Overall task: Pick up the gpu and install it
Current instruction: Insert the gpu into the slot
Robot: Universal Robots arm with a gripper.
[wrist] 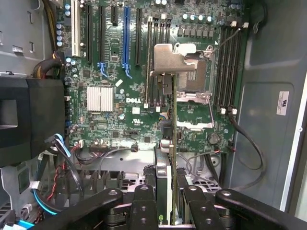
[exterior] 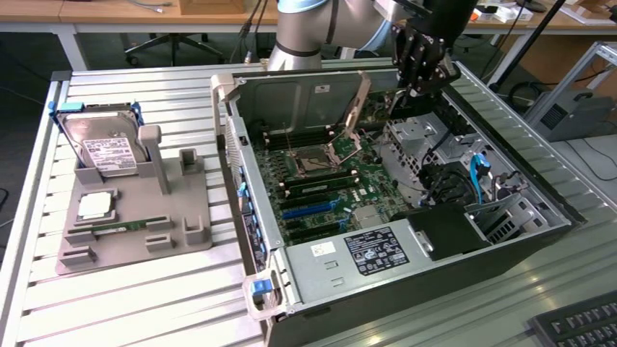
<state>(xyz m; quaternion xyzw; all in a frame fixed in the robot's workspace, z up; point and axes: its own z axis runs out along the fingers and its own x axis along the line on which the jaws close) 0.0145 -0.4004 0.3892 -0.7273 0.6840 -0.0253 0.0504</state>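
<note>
Looking through the exterior view, finds the gripper (exterior: 417,88) at one o'clock, hanging just above the far corner of the open computer case (exterior: 463,289), with something dark below the fingertips too crowded by case parts to make out. Places the motherboard (exterior: 308,181) flat inside the case at the centre, and the labelled power supply (exterior: 352,256) at six o'clock. Sets a gray fixture (exterior: 135,224) at nine o'clock on the slatted table (exterior: 126,311), beside the case wall, carrying an upright hard drive (exterior: 104,148) at ten o'clock, with a square processor (exterior: 94,206) and a narrow RAM stick (exterior: 111,230) lying lower on it. Catches a keyboard (exterior: 579,325) at five o'clock. Turning to the wrist view, shows the gpu (wrist: 165,177) edge-on between the two black fingers (wrist: 144,201), pinched from both faces, the gap narrow and closed on the thin card rather than spread. Holds the card upright above the motherboard, seated in no slot, its far end carrying its own silver mounting bracket (wrist: 175,57) next to the processor socket (wrist: 194,81) and the memory slots. Leaves the blue expansion slot (wrist: 126,38) and the finned silver heatsink (wrist: 100,99) off to one side, well apart from the card, with blue cables (wrist: 55,143) near the dark drive bay.
</note>
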